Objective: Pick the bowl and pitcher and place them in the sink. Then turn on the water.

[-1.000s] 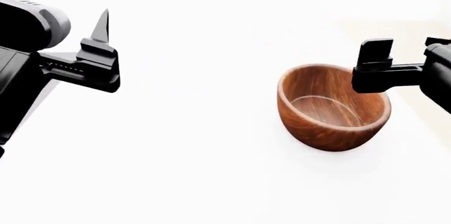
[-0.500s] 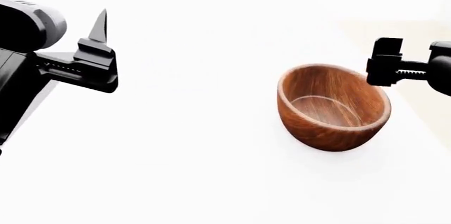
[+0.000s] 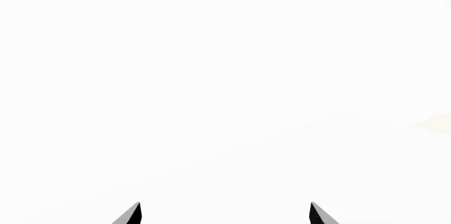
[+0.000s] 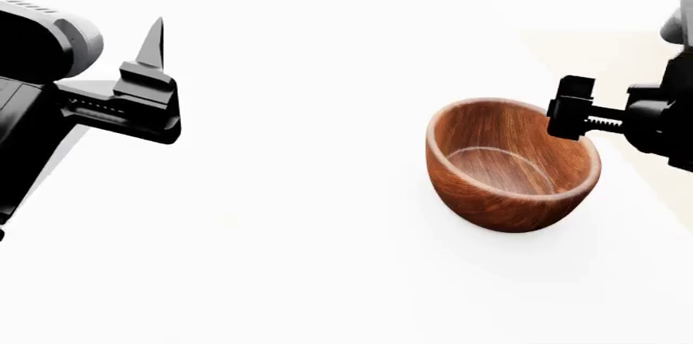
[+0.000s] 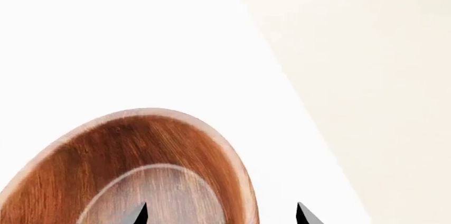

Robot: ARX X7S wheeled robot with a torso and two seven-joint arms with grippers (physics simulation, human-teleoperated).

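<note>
One change stands out: the right gripper (image 4: 572, 107), which a second ago hung over the far rim of the large round reddish-brown wooden bowl (image 4: 511, 167) and then drew off to the side, now comes back in toward that rim, sitting a little lower. In the right wrist view its two fingertips stand spread, with the bowl's rim (image 5: 236, 166) running between them, one tip over the inside wall and the other over the white tabletop (image 5: 105, 34) outside. The jaws pinch nothing yet. I judge this a realigned approach for a rim grasp, so lifting the bowl has not begun. The left gripper (image 4: 152, 84) has not moved; its jaws are spread over bare tabletop, well apart from the bowl, empty. Neither pitcher, sink nor faucet shows in any view, so the whole task remains ahead.
</note>
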